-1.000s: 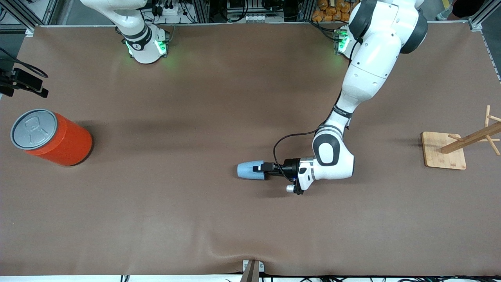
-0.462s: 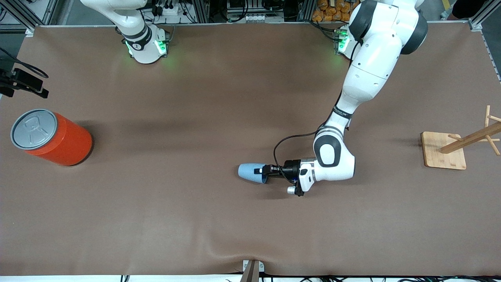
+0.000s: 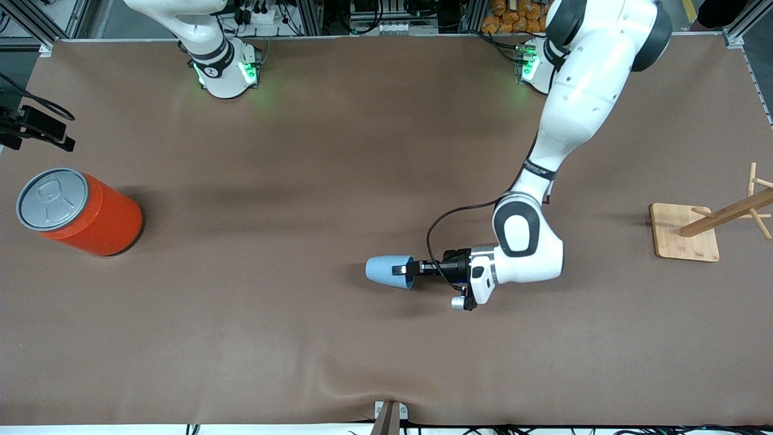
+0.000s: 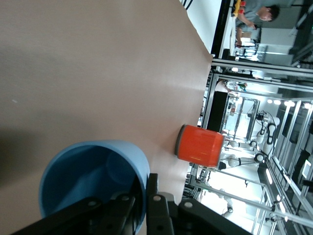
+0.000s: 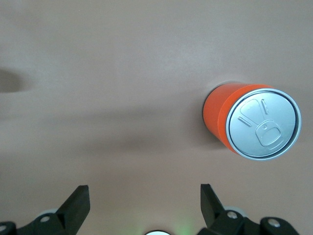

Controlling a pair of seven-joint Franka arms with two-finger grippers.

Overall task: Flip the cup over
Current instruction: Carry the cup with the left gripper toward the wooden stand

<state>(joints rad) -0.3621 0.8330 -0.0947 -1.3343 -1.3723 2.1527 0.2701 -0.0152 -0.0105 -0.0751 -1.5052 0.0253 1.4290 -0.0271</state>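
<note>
Front view: your cup (image 3: 386,272) is on its side near the tabletop (image 3: 302,181) middle, somewhat toward the camera-side edge, mouth facing the left arm's end. Flip started, not finished; uprighting remains. Left tool (image 3: 403,268) is pinched narrow on the cup's rim, one finger (image 4: 161,205) outside the wall. Right tool (image 5: 144,205), spread wide and empty, waits above the orange can (image 3: 90,214) near the right arm's end.

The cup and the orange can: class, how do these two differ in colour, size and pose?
The cup is light blue; the orange can is orange with a grey lid. The cup is much smaller. The cup lies sideways, its rim gripped by the left claw; the can stands upright, untouched. Both are round.
</note>
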